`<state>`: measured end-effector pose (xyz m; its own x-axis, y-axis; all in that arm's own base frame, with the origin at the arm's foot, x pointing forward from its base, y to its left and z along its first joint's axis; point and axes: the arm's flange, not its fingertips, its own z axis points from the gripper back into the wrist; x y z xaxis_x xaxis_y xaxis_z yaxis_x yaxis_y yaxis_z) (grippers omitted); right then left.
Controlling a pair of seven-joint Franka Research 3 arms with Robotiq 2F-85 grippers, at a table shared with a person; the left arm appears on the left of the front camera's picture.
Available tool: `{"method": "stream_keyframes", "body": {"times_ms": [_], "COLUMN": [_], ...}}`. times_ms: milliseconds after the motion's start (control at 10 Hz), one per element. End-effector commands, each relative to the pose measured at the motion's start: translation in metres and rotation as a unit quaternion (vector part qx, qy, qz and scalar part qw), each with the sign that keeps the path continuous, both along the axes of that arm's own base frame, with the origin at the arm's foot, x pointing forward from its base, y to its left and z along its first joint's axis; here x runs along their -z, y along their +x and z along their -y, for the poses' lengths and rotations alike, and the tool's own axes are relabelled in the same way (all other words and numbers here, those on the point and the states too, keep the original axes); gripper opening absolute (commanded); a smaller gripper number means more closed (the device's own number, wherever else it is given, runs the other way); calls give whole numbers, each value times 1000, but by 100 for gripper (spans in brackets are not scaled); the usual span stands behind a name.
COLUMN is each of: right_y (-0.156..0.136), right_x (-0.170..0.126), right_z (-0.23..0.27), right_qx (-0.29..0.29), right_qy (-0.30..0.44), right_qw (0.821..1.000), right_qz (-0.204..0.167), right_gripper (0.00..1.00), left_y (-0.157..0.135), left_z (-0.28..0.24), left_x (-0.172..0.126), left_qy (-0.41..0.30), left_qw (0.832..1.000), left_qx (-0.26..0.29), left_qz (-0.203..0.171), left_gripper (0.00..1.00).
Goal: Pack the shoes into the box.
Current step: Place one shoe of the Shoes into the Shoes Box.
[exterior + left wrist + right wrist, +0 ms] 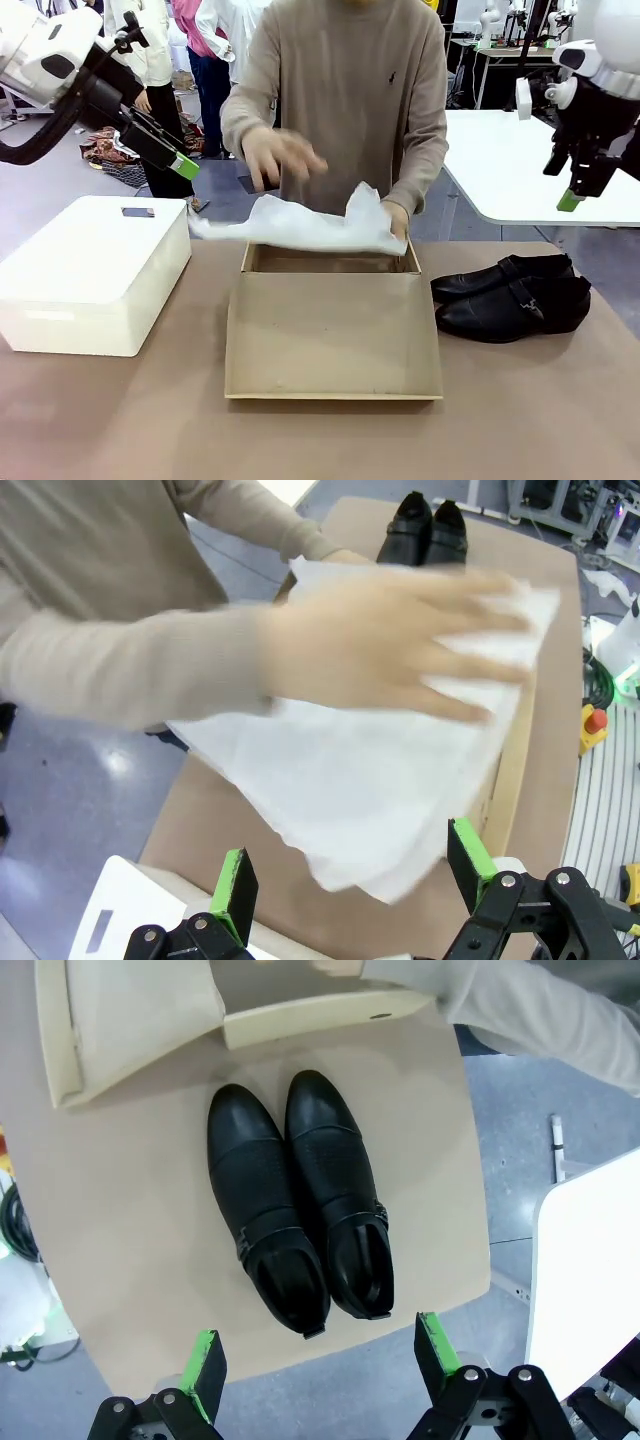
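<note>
Two glossy black shoes lie side by side on the table right of the box, toes pointing left; they are also in the right wrist view and far off in the left wrist view. The tan cardboard box stands at the table's middle with its flap lid folded toward me. A person holds white tissue paper over its far edge, one hand raised above the paper. My left gripper hangs open, high at the left. My right gripper is open, high above the shoes.
A large white plastic bin with a closed lid stands at the table's left. The person stands at the far edge behind the box. A white table sits beyond at the right. Bare brown tabletop runs along the near edge.
</note>
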<state>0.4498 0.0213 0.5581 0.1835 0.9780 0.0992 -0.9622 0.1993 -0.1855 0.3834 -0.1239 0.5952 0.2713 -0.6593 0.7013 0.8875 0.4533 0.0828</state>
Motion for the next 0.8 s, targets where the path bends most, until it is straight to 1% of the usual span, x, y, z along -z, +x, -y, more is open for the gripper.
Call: {"method": "stream_keyframes", "body": {"times_ms": [0, 200, 500, 700], "right_y": [29, 47, 75, 87], "right_x": [4, 19, 48, 66], "right_z": [19, 30, 43, 47], "right_qx": [-32, -34, -17, -12], "right_qy": [-1, -6, 5, 10], "right_qw": [999, 999, 1000, 1000], "right_qz": [1, 8, 10, 3], "right_gripper": [100, 100, 100, 100], "left_y": [1, 1, 1, 1], "left_z": [-1, -1, -1, -1], "left_x": [1, 1, 1, 1], "left_qy": [-9, -9, -9, -9], "left_qw": [1000, 1000, 1000, 1000], "left_qx": [5, 5, 5, 5], "left_qz": [-2, -2, -2, -2], "left_gripper": [100, 100, 100, 100]}}
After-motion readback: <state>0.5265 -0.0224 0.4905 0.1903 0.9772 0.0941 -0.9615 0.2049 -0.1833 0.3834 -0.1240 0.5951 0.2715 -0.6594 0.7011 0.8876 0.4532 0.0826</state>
